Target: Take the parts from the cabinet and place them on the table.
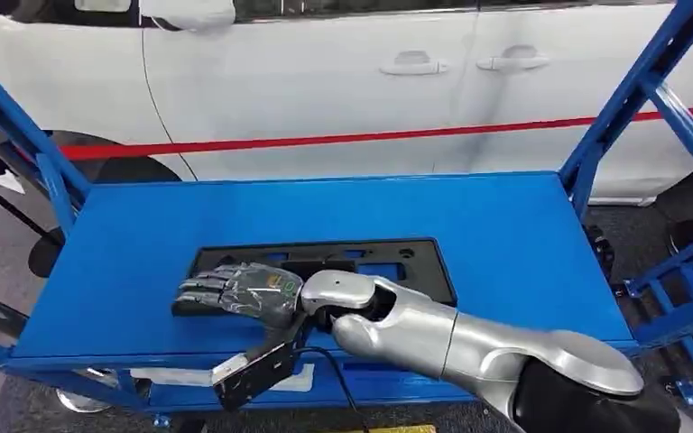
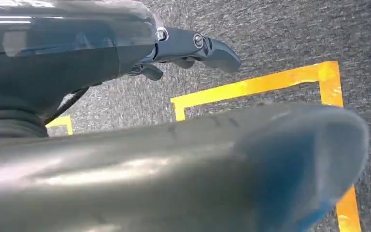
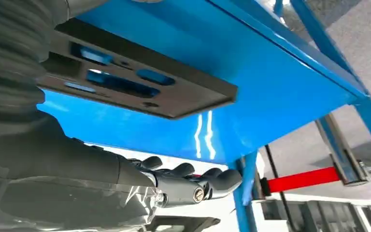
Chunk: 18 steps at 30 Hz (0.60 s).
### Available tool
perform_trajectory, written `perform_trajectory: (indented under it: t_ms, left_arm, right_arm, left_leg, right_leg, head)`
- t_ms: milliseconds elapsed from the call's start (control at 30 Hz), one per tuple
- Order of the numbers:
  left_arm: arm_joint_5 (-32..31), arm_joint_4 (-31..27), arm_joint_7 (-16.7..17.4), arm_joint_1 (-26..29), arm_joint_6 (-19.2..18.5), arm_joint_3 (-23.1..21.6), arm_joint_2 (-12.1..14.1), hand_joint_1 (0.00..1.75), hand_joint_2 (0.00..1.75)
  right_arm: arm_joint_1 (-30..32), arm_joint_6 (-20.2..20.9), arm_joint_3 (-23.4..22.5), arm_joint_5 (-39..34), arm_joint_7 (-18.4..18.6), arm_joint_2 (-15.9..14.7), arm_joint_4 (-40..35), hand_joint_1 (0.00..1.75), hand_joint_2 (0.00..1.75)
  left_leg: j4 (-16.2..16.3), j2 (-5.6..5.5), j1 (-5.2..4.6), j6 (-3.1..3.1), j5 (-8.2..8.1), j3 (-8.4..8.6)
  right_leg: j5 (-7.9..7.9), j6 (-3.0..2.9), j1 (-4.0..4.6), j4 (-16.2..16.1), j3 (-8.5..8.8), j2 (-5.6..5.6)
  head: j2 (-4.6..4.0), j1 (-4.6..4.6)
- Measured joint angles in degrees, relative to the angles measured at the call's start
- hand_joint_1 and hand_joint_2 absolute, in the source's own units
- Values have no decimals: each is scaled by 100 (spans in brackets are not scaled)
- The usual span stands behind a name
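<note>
A white car [image 1: 343, 81] fills the background of the head view, with a red barrier tape [image 1: 325, 140] stretched across its doors. In front of the car stands a blue rack [image 1: 636, 99] whose flat blue shelf [image 1: 523, 244] carries the task's thing, a black flat panel [image 1: 415, 266] with several cut-out slots, lying near the shelf's front edge and about midway along it. The silver right arm [image 1: 469, 347] reaches in from the lower right across that front edge, and the right hand [image 1: 244, 290] lies over the left end of the black flat panel, its fingers [image 1: 200, 290] stretched out nearly flat and spread on top of the part rather than curled round it; whether anything is clamped from below cannot be told from this view. The right wrist view shows what the head view does not: the panel [image 3: 140, 82] seen along the shelf surface, resting flat on it, and the dark fingers [image 3: 207, 180] extended above the shelf with nothing between them. The left wrist view looks down at grey carpeted floor [image 2: 270, 34] marked with yellow tape lines [image 2: 251, 87]; there the left hand [image 2: 183, 50] shows nearly straight fingers [image 2: 220, 50] holding nothing.
</note>
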Motion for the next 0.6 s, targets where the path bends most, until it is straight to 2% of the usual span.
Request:
perform_trajectory:
  t_ms: [33, 67, 100, 133, 200, 233, 267, 300, 333, 367, 400, 433, 533, 600]
  left_arm:
    - [0, 0, -2, 2, 0, 0, 0, 0, 0]
    - [2, 0, -7, 2, 2, 0, 0, 0, 0]
    - [7, 0, -15, 4, 2, 0, 0, 0, 0]
    - [20, 0, -26, 4, 11, 0, 0, 0, 0]
    - [26, 0, -50, 8, 15, 0, 0, 0, 0]
    - [28, 0, -57, 14, 15, 0, -4, 0, 0]
    - [35, 0, -61, 25, 17, 0, -7, 0, 0]
    - [39, 0, -63, 29, 20, 0, -7, 0, 0]
    - [44, 0, -66, 30, 22, 0, -7, 0, 0]
    - [50, 0, -70, 27, 24, 0, -7, 0, 0]
    - [63, 0, -72, 27, 28, 2, -4, 0, 0]
    - [79, 0, -72, 19, 33, 2, 4, 0, 0]
    - [98, 0, -79, 31, 44, 2, 4, 0, 0]
    - [103, 0, -81, 32, 44, 2, -7, 0, 0]
  right_arm:
    - [0, -15, 7, 0, 0, 0, 2, 0, 175]
    - [-3, -46, 7, -2, 0, 2, 2, 0, 175]
    - [-6, -85, 7, -4, 2, 9, 7, 0, 175]
    - [-10, -120, 4, -9, 2, 18, 17, 0, 175]
    - [6, -162, 11, -20, -2, 31, 59, 0, 175]
    - [15, -173, 22, -31, -4, 31, 96, 0, 175]
    - [29, -170, 37, -35, -9, 31, 146, 0, 175]
    - [41, -170, 44, -41, -11, 31, 188, 0, 175]
    - [47, -170, 44, -48, -20, 39, 236, 0, 175]
    - [46, -170, 44, -57, -26, 61, 303, 0, 175]
    - [44, -170, 44, -66, -33, 81, 354, 0, 175]
    - [43, -173, 44, -72, -44, 94, 398, 0, 175]
    - [55, -173, 44, -74, -79, 140, 509, 0, 175]
    - [52, -173, 44, -76, -81, 146, 568, 0, 175]
  left_leg:
    - [-21, 3, 8, -43, 19, 1]
    - [24, 3, 29, -81, -25, -35]
    - [147, 2, 31, -100, -155, -81]
    - [450, 2, 34, -112, -368, -205]
    - [1330, 3, 41, -140, -785, -570]
    - [1676, 3, 41, -148, -874, -714]
    - [1752, 3, 41, -144, -816, -732]
    - [1560, 3, 40, -135, -646, -623]
    - [1163, 3, 38, -119, -408, -409]
    - [584, 3, 36, -87, -145, -110]
    - [153, 2, 32, -50, -72, 90]
    - [33, -5, -13, -34, -187, 227]
    - [-36, -13, -31, 18, -146, 176]
    - [-137, 4, 38, 96, -83, 220]
  right_leg:
    - [22, -38, 13, -13, -10, 6]
    - [70, -110, -35, -82, 3, -11]
    - [88, -139, -25, -94, 2, -13]
    - [102, -163, -26, -93, -15, -16]
    - [116, -183, -4, -89, -44, -22]
    - [122, -190, 7, -86, -57, -24]
    - [123, -192, 17, -83, -61, -23]
    - [123, -192, 23, -79, -60, -21]
    - [123, -191, 27, -73, -54, -18]
    - [120, -188, 33, -69, -43, -13]
    - [118, -182, 32, -70, -46, -11]
    - [132, -153, 50, -74, -74, -9]
    - [168, -65, 37, -91, -89, -10]
    - [101, 6, 40, -25, -96, -9]
  head:
    - [0, 2]
    - [0, 0]
    - [0, 0]
    - [0, -7]
    - [0, -4]
    - [0, -4]
    - [0, -5]
    - [0, -6]
    - [0, -4]
    - [0, -4]
    - [0, -4]
    - [0, -2]
    - [0, 0]
    - [0, 0]
